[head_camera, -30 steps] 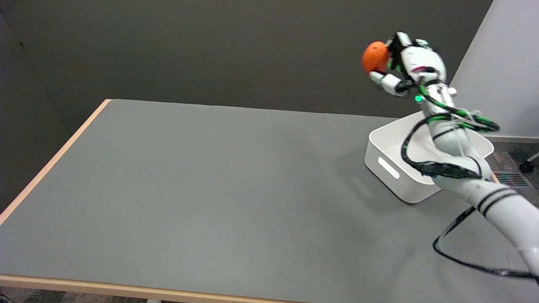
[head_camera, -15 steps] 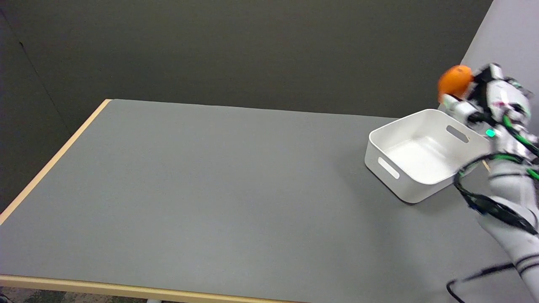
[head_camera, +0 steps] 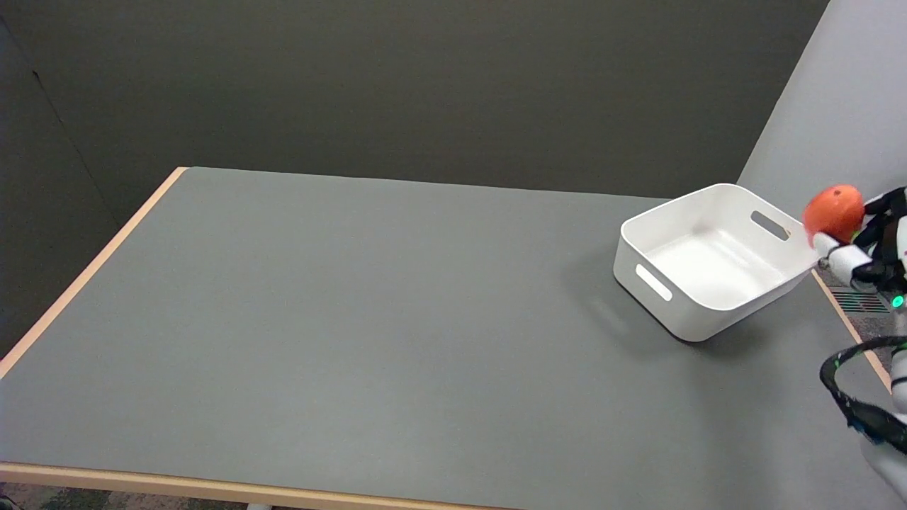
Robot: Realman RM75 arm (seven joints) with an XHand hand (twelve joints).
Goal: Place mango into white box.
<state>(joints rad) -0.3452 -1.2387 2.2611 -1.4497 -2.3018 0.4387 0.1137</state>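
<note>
The right hand, half out of view at the right edge, grips the orange mango in the air. The fruit hangs just right of the white box's right wall, so the box's open floor lies to its left.

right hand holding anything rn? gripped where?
Yes: the right hand holds the round orange mango, fingers under its lower right side, beside the white plastic box, not in it.

Single head view only: looking down and across table from above near edge, facing far edge, framing most of surface from moderate height.
</note>
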